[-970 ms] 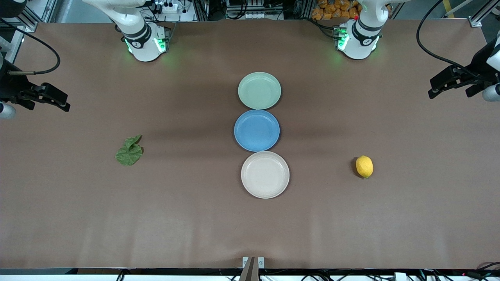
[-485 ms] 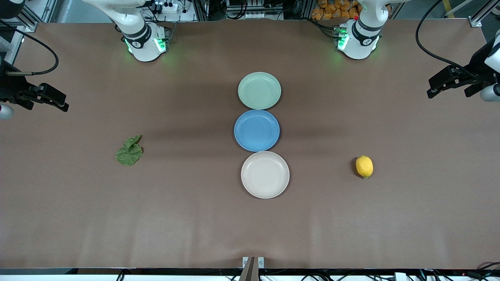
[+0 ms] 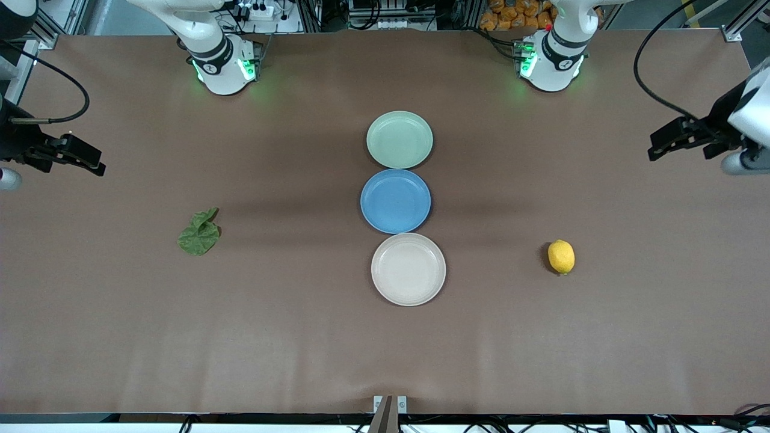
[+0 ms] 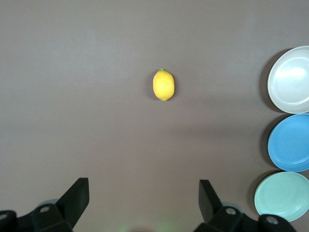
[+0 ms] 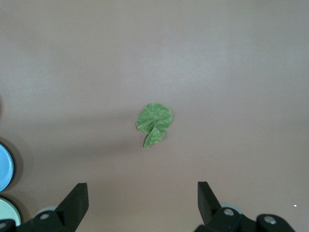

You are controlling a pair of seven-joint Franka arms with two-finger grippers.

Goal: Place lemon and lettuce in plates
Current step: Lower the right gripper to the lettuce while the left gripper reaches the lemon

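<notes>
Brown tabletop (image 3: 301, 337): lemon (image 3: 560, 257) and lettuce (image 3: 199, 233) lie unplated, each toward one end, well apart from the central plates (image 3: 408, 269); left pincer (image 3: 665, 139) and right pincer (image 3: 84, 159) hang released, evidently staged for pickup.

Wide brown tabletop (image 3: 301, 337), matte and evenly lit, with faint soft shadow bands running across the middle. Edged at the top by aluminium framing (image 3: 737, 33) and a clutter of black cables (image 3: 385, 15). Glimpsed there too: a white power strip (image 3: 258, 11) and a heap of orange items (image 3: 511, 15). Fixed at the nearest edge, centred, a small metal bracket (image 3: 390, 404).
</notes>
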